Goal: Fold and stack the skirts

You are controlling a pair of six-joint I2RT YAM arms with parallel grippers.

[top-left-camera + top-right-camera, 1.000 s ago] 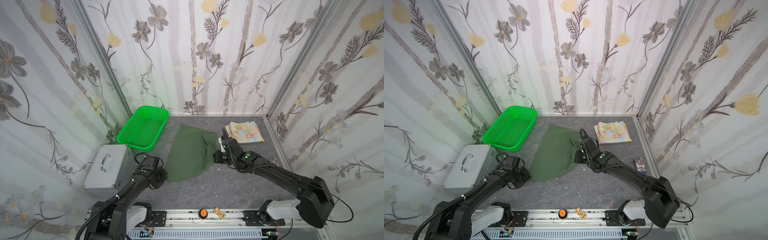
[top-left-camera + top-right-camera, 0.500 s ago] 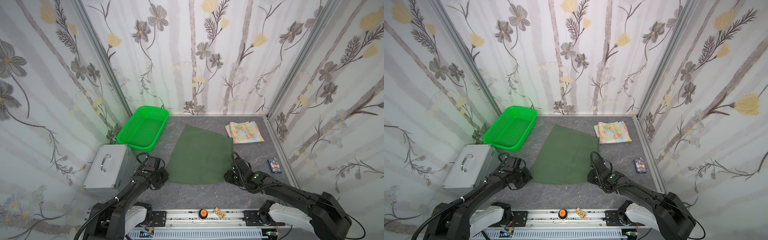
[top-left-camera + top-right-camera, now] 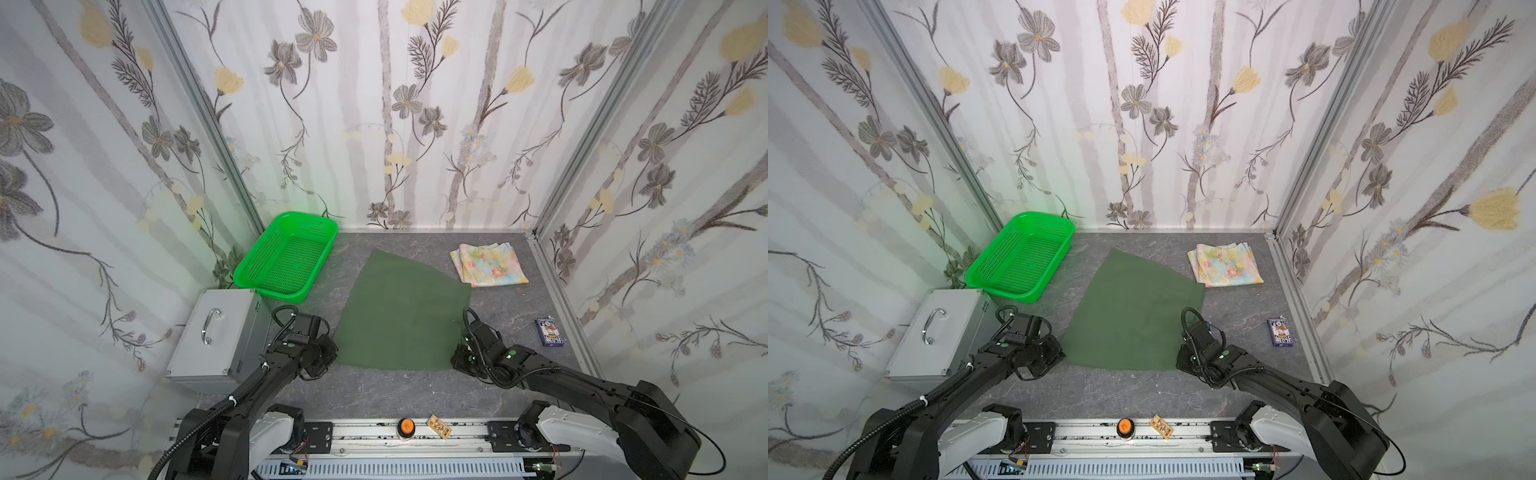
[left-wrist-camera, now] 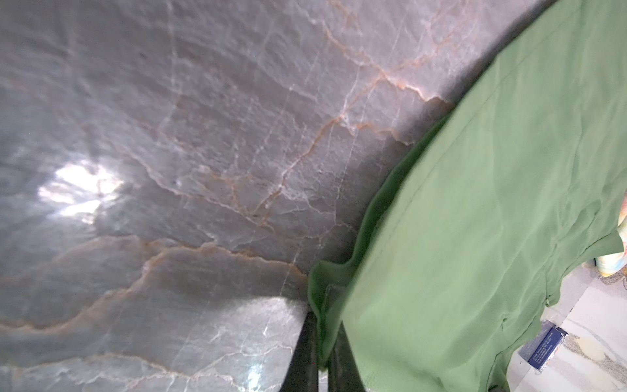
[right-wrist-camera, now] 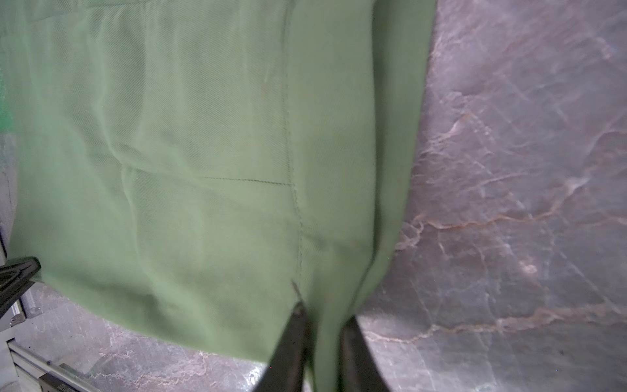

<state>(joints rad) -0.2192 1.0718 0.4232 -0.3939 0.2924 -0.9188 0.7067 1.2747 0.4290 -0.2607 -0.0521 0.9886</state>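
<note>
Both claws sit low on the tabletop, each pinched shut on a near corner of the green skirt. The left claw grips the corner on its side, with the hem bunched into a small fold between its dark fingers. The right claw has a strip of the cloth's edge running down between its fingers. The green skirt lies spread flat between the two claws and stretches away from them toward the back wall. Its near edge runs almost straight from one claw to the other. Beyond the right claw, just beside the green skirt's far right corner, the floral skirt lies folded. A card box lies to the outer side of the right claw, apart from the cloth. Beyond the left claw stands a basket, and to that claw's outer side is a metal case.
</note>
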